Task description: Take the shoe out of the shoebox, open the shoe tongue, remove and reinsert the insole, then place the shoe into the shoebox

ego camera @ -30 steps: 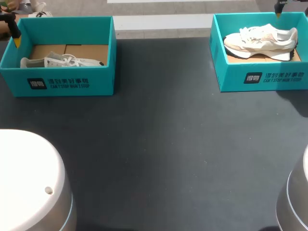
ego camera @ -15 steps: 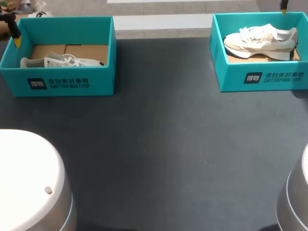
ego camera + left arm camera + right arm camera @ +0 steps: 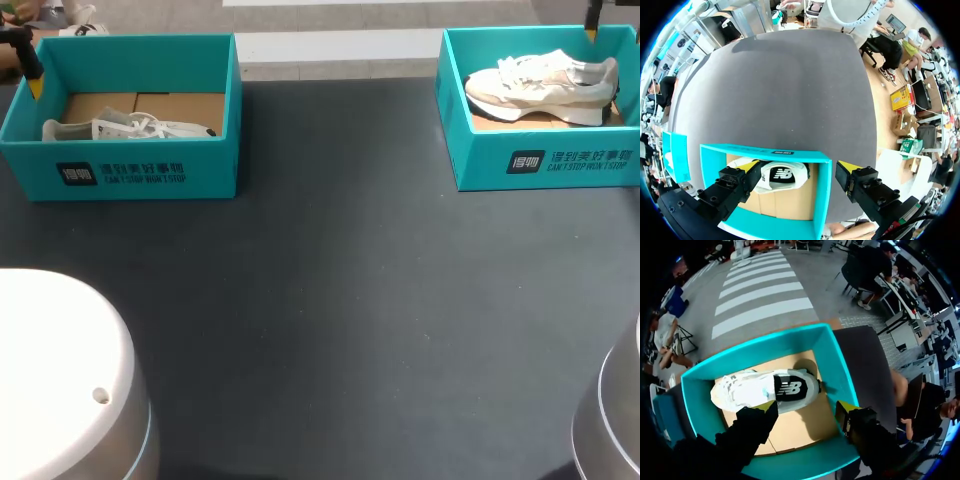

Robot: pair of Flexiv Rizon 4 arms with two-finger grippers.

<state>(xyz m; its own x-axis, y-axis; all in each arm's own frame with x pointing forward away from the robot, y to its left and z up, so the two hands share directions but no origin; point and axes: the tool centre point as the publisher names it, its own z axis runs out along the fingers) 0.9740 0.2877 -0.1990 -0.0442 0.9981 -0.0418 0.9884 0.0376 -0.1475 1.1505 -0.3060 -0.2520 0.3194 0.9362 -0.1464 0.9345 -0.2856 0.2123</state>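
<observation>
Two teal shoeboxes stand at the table's far side. The left box (image 3: 120,170) holds a white shoe (image 3: 130,128) lying against its front wall. The right box (image 3: 545,160) holds a cream and beige sneaker (image 3: 540,85) on its sole. My left gripper (image 3: 800,167) hangs open above the left box (image 3: 765,150), over the shoe's heel (image 3: 782,175). My right gripper (image 3: 806,409) stands open above the right box (image 3: 760,347), with the sneaker (image 3: 765,387) just ahead of its fingers and untouched. In the head view only one yellow fingertip (image 3: 36,88) of the left arm and two fingertips (image 3: 592,30) of the right show.
The dark table top (image 3: 330,300) stretches wide between and in front of the boxes. Both arm bases (image 3: 60,380) fill the near corners. Cardboard liners (image 3: 790,427) cover the box floors.
The right gripper's yellow tip has shifted a little to the right over the far wall of the right box. The left arm and both shoes stay put.
</observation>
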